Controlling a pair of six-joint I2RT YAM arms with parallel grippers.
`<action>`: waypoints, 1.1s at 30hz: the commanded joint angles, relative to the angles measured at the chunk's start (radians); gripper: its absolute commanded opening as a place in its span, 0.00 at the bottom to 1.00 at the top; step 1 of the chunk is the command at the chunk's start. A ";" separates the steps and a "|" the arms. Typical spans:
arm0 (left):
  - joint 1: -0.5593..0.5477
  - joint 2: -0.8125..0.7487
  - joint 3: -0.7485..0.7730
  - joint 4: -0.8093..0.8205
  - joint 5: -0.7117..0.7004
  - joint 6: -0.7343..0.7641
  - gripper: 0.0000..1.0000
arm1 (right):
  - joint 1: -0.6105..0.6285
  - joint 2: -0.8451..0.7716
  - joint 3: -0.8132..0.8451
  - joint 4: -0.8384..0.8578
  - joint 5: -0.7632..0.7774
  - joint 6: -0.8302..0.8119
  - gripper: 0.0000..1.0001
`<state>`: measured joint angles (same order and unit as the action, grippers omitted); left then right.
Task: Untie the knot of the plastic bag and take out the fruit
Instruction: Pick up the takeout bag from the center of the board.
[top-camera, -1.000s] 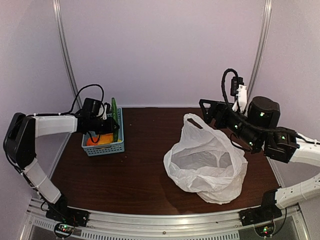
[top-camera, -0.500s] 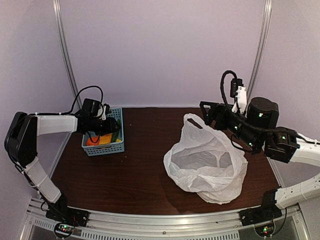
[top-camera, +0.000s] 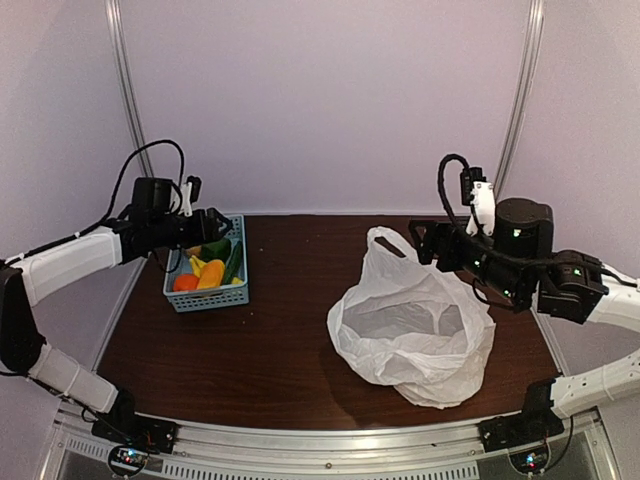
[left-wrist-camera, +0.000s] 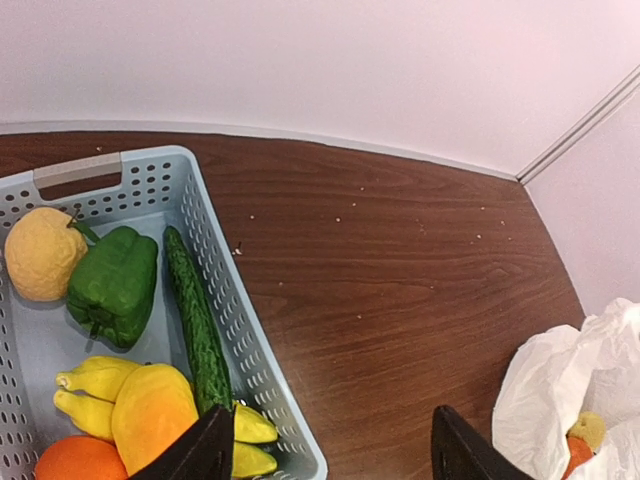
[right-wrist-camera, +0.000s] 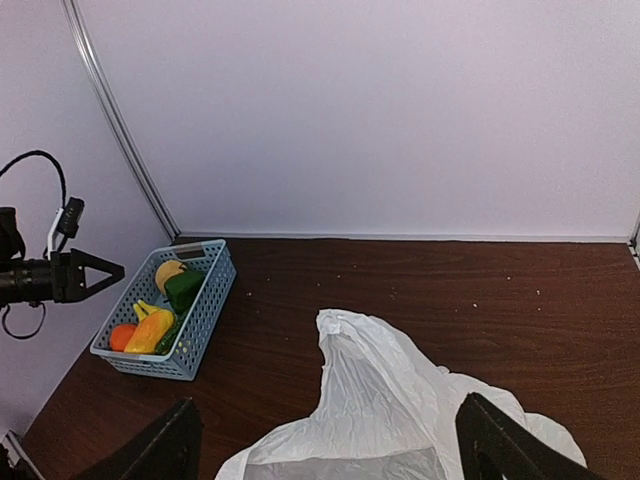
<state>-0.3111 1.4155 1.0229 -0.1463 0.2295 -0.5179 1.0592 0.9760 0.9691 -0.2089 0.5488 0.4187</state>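
White plastic bag (top-camera: 400, 352) mid-right, blue basket (top-camera: 207, 297) hugging left edge

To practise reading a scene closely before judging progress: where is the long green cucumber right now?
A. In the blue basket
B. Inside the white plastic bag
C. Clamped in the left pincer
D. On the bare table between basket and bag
A: the cucumber lies inside the blue basket, along its wall beside the green pepper, while the left pincer is open with nothing between its fingers.
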 joint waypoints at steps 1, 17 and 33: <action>-0.022 -0.098 -0.064 -0.022 0.068 0.007 0.69 | 0.002 -0.009 0.037 -0.173 -0.082 -0.014 0.87; -0.446 0.040 -0.154 0.358 0.152 -0.194 0.82 | 0.110 0.199 0.093 -0.520 -0.156 0.261 0.75; -0.514 0.330 0.093 0.438 0.207 -0.080 0.88 | 0.049 0.132 0.222 -1.019 0.162 0.381 0.99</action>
<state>-0.8219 1.7397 1.0916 0.2405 0.4171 -0.6201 1.1648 1.0683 1.1797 -1.0512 0.5816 0.7937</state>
